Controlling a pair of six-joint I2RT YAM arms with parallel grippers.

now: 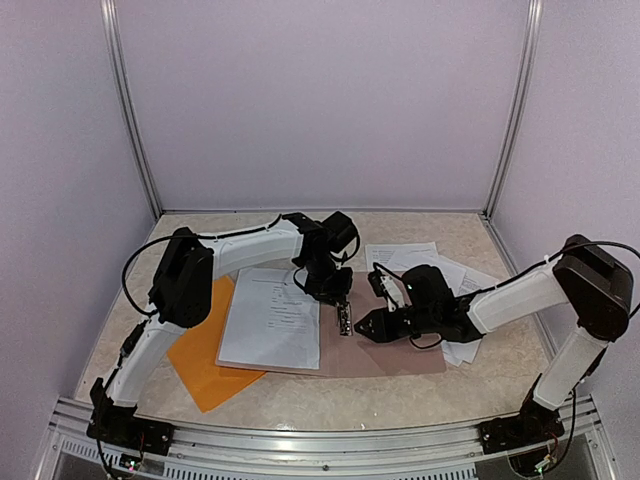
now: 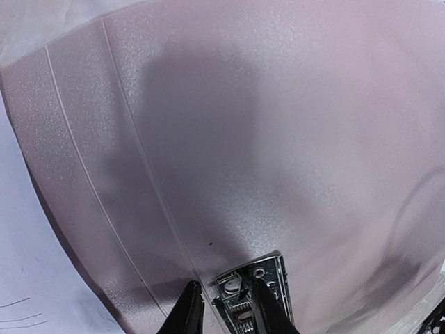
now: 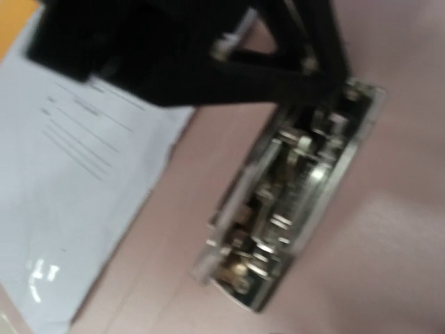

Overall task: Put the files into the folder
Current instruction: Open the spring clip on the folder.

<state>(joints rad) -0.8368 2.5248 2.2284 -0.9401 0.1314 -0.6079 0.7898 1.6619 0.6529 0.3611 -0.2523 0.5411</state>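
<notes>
The table (image 1: 400, 398) carries a grey-brown clipboard (image 1: 395, 355) at centre, and the orange folder (image 1: 205, 368) lies just left of it, flat. The folder's right part is covered. The files (image 1: 272, 318) are split. One sheet lies on the clipboard's left half and laps over the folder, while the rest fan out at the far right, partly under the right arm. None is inside the folder yet.

The metal clip (image 1: 345, 320) sits mid-board. The left gripper (image 1: 338, 295) straddles one end of it, fingers narrow. Whether they actually pinch it I cannot tell, as a sliver of gap shows on one side. The right gripper (image 1: 368, 326) sits just beside the clip, and its fingers are open, though how far cannot be made out.

Risks, as I judge them:
- A partial pinch could let the sprung clip slip and snap back.
- A tug could drag the board and skew the sheet.
- The two grippers are close enough to knock together.
</notes>
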